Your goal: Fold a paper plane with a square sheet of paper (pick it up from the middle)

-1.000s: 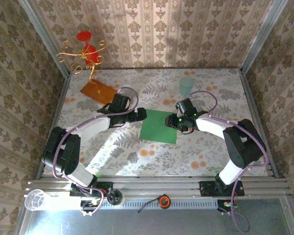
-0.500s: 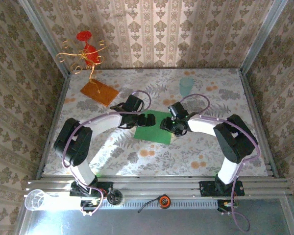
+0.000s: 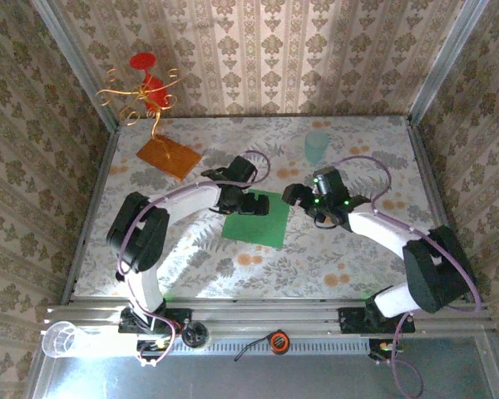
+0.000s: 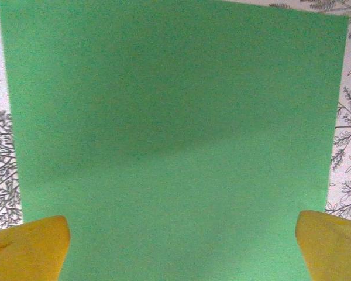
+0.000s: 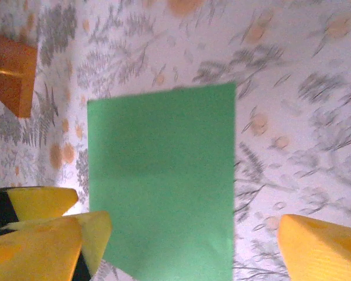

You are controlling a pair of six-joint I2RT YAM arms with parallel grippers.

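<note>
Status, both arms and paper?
Left gripper open over far-left corner of green sheet; right gripper open by its far-right corner. Sheet flat, unfolded. Orange board, cup well apart.

Three walls (image 3: pixel 266 50) close in the table (image 3: pixel 316 266), each papered in a beige damask pattern, and the back wall also carries pale vertical stripes. Grey metal posts (image 3: pixel 75 65) run up the two far corners. The table's surface is white, printed with grey ferns and orange flowers. An aluminium rail (image 3: pixel 266 314) lies along its near edge, and below it is a grey strip (image 3: pixel 316 366), perhaps a lower shelf or the floor. The light is soft and even, with a bright glare (image 3: pixel 100 341) at the lower left.
</note>
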